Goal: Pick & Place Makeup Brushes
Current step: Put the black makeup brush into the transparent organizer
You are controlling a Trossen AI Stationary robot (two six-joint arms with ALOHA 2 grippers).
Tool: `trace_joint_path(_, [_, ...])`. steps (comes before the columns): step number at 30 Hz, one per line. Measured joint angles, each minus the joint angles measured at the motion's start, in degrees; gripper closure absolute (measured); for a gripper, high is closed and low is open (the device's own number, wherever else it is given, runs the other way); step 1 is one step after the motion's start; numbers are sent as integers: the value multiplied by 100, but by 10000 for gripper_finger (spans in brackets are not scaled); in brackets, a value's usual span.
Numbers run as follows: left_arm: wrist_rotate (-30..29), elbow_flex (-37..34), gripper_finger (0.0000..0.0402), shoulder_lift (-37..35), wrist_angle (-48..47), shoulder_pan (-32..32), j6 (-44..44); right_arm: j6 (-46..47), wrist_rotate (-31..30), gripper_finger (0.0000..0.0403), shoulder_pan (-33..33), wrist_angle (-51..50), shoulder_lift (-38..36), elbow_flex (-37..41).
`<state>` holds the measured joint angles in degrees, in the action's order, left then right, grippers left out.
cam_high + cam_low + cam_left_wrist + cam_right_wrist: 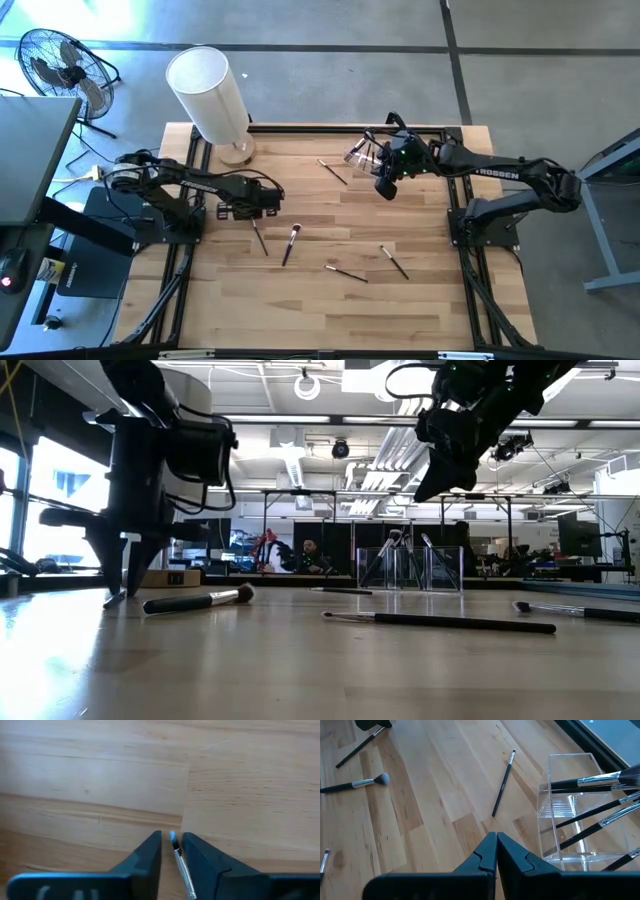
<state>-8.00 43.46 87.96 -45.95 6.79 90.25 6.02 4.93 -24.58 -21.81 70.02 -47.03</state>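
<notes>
Several dark-handled makeup brushes lie flat on the wooden table: one near the far edge (333, 172), a fluffy-tipped one (291, 243), and two toward the near right (347, 271) (394, 261). My left gripper (171, 840) points down at the table, slightly open. Its fingers stand on either side of the silver end of another thin brush (180, 865), which also shows in the high view (260, 238). My right gripper (496, 837) is shut and empty. It hangs above the table beside a clear holder (570, 805) with several brushes leaning in it.
A tall white cylinder (210, 95) on a round wooden base stands at the table's far left corner. The clear holder (360, 152) stands near the far edge, just left of my right gripper (383, 190). Bare wood lies along the near edge.
</notes>
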Motion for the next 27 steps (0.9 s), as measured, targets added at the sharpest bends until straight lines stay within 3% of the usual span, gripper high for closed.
trace_joint_path(5, [9, 2, 393, 0, 62, -3, 3, 0, 14, 401, 0, -3, 0, 0])
trace_joint_path(13, [-196, 127, 398, -112, 231, -111, -265, 69, 17, 397, 0, 1, 0, 0])
trace_joint_path(20, [-847, 1152, 400, -349, 98, -195, -995, 398, -36, 394, 0, 16, 0, 0])
trace_joint_path(27, [-1688, 2713, 401, -343, -176, -192, -2992, 601, 226, 371, 31, 471, 2, 4])
